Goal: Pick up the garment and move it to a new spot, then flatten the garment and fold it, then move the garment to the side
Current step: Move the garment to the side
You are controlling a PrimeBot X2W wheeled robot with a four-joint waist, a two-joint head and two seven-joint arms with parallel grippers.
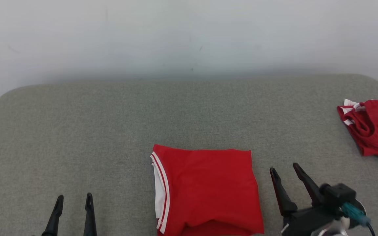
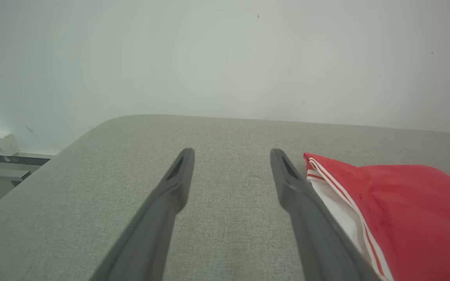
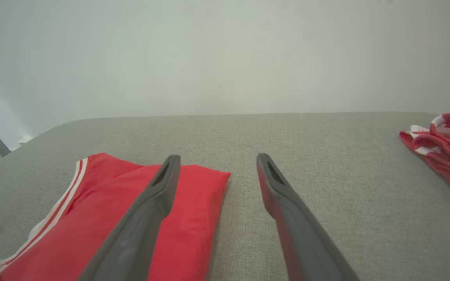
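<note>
A pale, bare wall [image 1: 176, 32] backs a grey cloth-topped desk [image 1: 77, 124] with rounded corners. At the desk's near edge, a little right of centre, lies the red garment [image 1: 208, 186]. It is folded into a tidy square, with white-striped trim and white lining showing along its left edge. The right gripper [image 1: 283, 167] is poised just beside the garment's right edge, fingers spread and holding nothing. The left gripper [image 1: 74, 195] hangs well off to the garment's left, likewise spread and empty. Far away at the desk's right edge sits a second red garment [image 1: 376, 131], crumpled in a heap. By my reckoning the folding is done, and what remains is shifting the square aside. That calls for slipping a finger under an edge and pinching all the layers together, lest the fold slide open while it is carried.
</note>
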